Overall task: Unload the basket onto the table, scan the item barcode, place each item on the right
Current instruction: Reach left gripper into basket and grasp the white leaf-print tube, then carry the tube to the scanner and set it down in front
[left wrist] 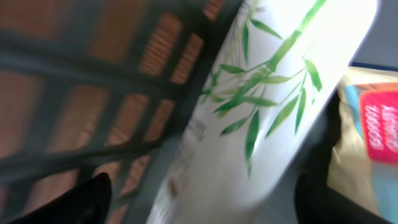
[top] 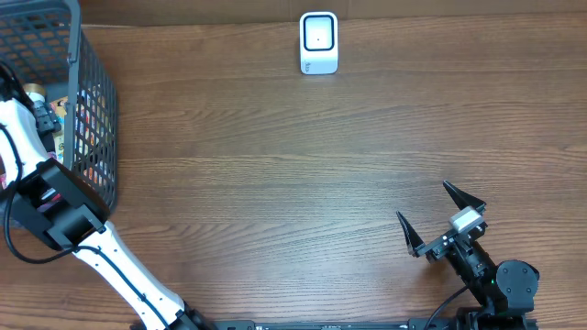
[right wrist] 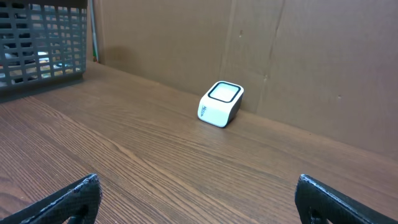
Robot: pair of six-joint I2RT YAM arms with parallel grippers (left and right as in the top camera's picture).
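**Left Arm Reached Into Basket for Leaf-Printed Bottle**

The item to be scanned, a white bottle printed with green leaves, lay slanted inside the basket at the far left of the table, leaning against the mesh wall. The left gripper stood astride it, jaws wide. A gap showed between the left finger and the bottle, so no grip was made yet. The picture was blurred, and contact on the right side could not be told.

The bottle looked like smooth, rigid plastic. It was probably light to middling in weight, and glossy enough to slip. Its round body would likely roll between flat fingers, so the best hold seemed to be across the middle of the body, squarely on opposite sides. The barcode was not visible from here, so the hold should leave the printed faces uncovered.

The right gripper waited at the near right, empty, fingers spread fully apart.

By count there was one basket, one scanner at the far middle edge, and two arms. One white bottle was in view. Beside it to the right lay one packet with a red label. Other goods showed in the basket from above, too hidden to number.
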